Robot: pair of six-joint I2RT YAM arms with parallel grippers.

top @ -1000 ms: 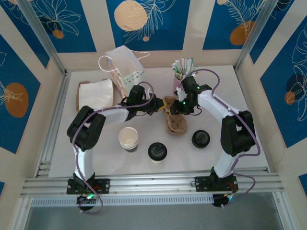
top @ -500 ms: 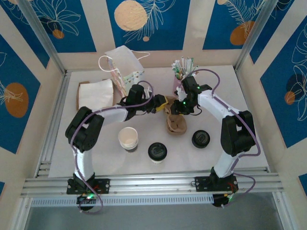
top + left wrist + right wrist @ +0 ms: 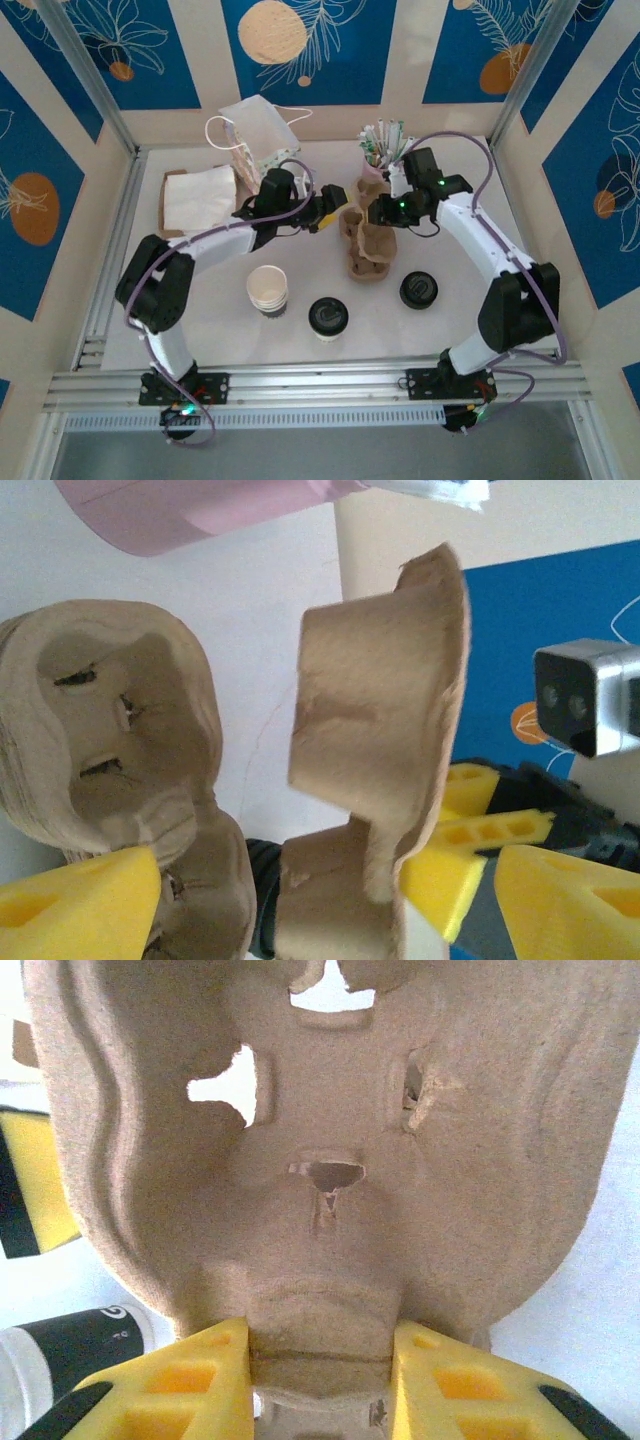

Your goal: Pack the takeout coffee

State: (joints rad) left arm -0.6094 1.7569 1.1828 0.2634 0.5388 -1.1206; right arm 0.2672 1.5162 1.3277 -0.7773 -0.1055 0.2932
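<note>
Seems to be the step of pulling one pulp cup carrier [image 3: 320, 1140] free of the nested carrier below [image 3: 368, 258], to make a seat for the takeout coffee [image 3: 328, 317].

Grips the narrow middle of the upper carrier tightly in the right claw [image 3: 322, 1348], with one pad [image 3: 190, 1380] on each side. Opens the left claw [image 3: 324, 212], with the fingers [image 3: 80, 905] spread wide around a carrier wall and not pinching it.

To do it well:
- First close the left claw on the lower carrier, or press it down on the worktop [image 3: 200, 330].
- Then lift slowly and straight with the right, since soft pulp probably tears at the cut slots.
- Stay away from the pink cup of straws [image 3: 200, 515] just behind.

Finds the coffee upright at the near middle of the worktop, between the stack of lidless cups [image 3: 268, 288] and the loose black lid [image 3: 418, 290], well apart from both claws. Shows from above mostly a round black sip lid, and very little of the paper wall.
</note>
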